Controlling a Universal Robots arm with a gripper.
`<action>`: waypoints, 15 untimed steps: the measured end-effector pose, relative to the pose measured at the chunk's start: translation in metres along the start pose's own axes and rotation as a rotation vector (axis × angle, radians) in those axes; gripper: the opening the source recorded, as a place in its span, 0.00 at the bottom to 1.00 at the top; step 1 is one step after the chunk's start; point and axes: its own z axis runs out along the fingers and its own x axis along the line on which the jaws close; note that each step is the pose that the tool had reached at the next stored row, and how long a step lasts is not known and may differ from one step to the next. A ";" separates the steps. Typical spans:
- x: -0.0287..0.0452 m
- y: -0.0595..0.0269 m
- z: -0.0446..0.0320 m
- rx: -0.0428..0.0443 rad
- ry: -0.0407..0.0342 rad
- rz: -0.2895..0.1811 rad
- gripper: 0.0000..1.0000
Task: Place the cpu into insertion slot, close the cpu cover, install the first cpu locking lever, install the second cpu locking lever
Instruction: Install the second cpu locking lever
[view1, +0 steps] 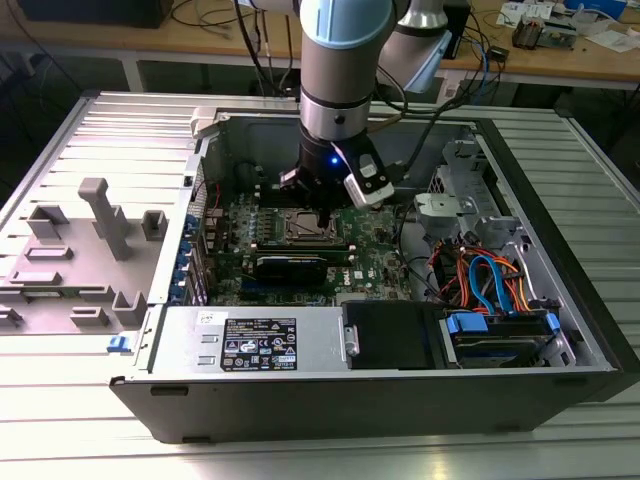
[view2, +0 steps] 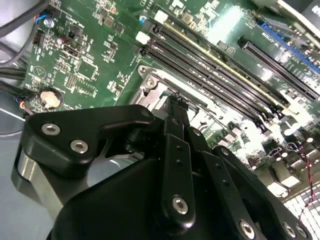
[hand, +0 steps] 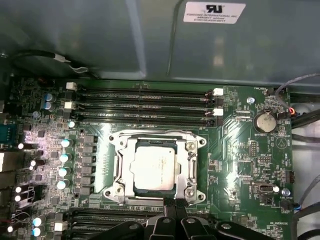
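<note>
In the exterior view, an open computer case (view1: 560, 330) lies on a ribbed metal table (view1: 60, 420), and a grey robot arm (view1: 340, 80) reaches down into it, its gripper (view1: 322, 212) low over the green motherboard (view1: 375, 262); wooden benches with cables stand behind. In the first wrist view, the cpu (hand: 156, 167), a dull silver square, sits in the insertion slot (hand: 155, 191), and the cpu cover (hand: 189, 161), a thin silvery frame, appears to lie closed around it. The gripper's black fingertips (hand: 174, 205) are pressed together at the socket's edge, holding nothing visible. In the second wrist view, the gripper's fingers (view2: 175, 112) stand over the socket frame beside long black memory slots (view2: 210, 75).
</note>
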 end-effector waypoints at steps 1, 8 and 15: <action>0.0036 -0.0014 -0.0002 0.0000 -0.0001 0.000 0.11; 0.0193 -0.0178 -0.0019 -0.0004 -0.0001 0.000 0.11; 0.0206 -0.0189 -0.0020 -0.0070 -0.0004 0.000 0.11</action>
